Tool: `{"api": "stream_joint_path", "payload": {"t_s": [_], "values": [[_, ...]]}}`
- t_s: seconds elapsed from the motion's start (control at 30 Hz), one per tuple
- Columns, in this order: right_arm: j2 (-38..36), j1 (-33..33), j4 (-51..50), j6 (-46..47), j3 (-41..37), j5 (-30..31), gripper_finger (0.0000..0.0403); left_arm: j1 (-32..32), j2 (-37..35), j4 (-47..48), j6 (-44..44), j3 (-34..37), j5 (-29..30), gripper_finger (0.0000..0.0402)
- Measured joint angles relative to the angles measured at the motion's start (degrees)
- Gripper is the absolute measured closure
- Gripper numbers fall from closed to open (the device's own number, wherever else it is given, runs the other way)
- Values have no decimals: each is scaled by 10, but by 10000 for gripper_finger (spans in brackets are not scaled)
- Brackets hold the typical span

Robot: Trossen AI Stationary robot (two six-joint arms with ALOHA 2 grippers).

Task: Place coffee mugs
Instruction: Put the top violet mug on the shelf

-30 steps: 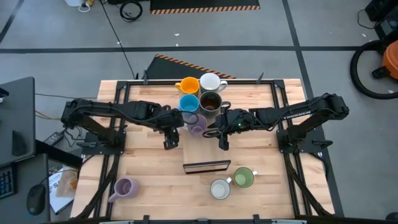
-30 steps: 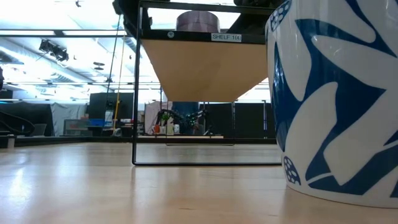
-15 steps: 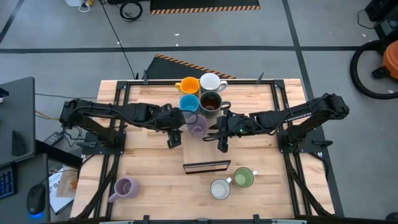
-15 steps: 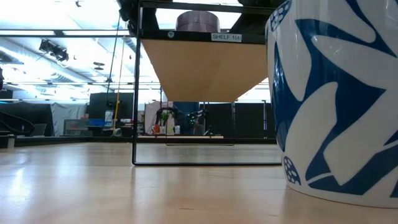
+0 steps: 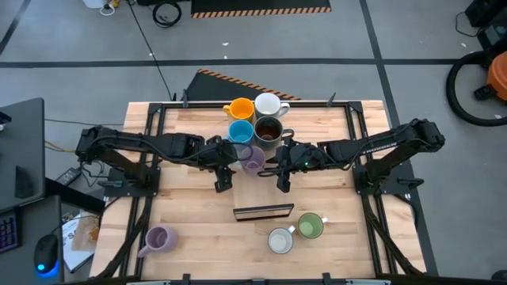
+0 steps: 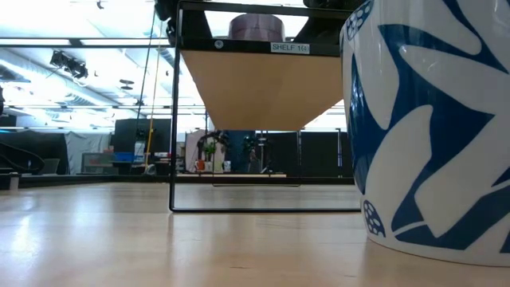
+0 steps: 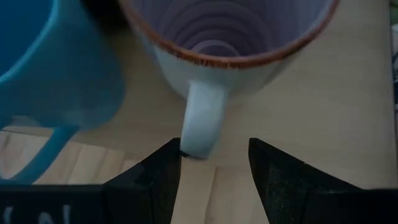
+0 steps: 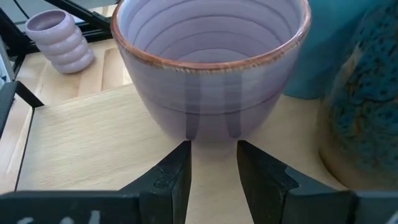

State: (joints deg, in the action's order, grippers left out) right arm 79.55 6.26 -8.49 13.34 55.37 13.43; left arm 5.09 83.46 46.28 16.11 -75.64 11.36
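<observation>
High view shows both arms meeting over the middle of the wooden table (image 5: 182, 206), one on each side of a lavender mug (image 5: 252, 160) that sits at the near end of a tight cluster. Behind it stand the blue mug (image 5: 240, 131) and the dark brown mug (image 5: 268, 131), and beyond those the orange mug (image 5: 239, 109) and a white mug (image 5: 268, 104).

The left gripper (image 5: 223, 179) has crept a little further toward the lavender mug than it was a second ago. Its jaws stand about half open, and in the left wrist view the mug's pale handle (image 7: 202, 121) lies just at the tips of the fingers (image 7: 163, 171), touching or nearly touching one of them; nothing is pinched.

The right gripper (image 5: 283, 180) has barely moved along the table, but its jaws have narrowed somewhat over the last second. In the right wrist view its fingers (image 8: 176, 167) stand a moderate gap apart just short of the mug's wall, holding nothing.

Nearer the front edge the rest lie as before: a second lavender mug (image 5: 159, 238) at the left, a white mug (image 5: 280, 240) and the green mug (image 5: 310, 226) side by side at the right, with a small dark stand (image 5: 263, 211) between them and the grippers.
</observation>
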Motion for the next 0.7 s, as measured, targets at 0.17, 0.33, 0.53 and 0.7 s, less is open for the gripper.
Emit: {"api": "stream_joint_path", "payload": {"t_s": [0.17, 0.33, 0.53, 0.7], "values": [[0, 5, 0, -10, 0, 0, 268, 15, 0, -23, 0, 0, 0, 208], [0, 5, -1, -14, 0, -4, 268, 16, 0, -27, 1, 0, 1, 220], [0, 5, -1, -15, 0, -12, 268, 15, 0, -26, 16, 0, 20, 262], [0, 5, -2, -15, 0, -12, 268, 15, 0, -15, 24, 0, 33, 295]]}}
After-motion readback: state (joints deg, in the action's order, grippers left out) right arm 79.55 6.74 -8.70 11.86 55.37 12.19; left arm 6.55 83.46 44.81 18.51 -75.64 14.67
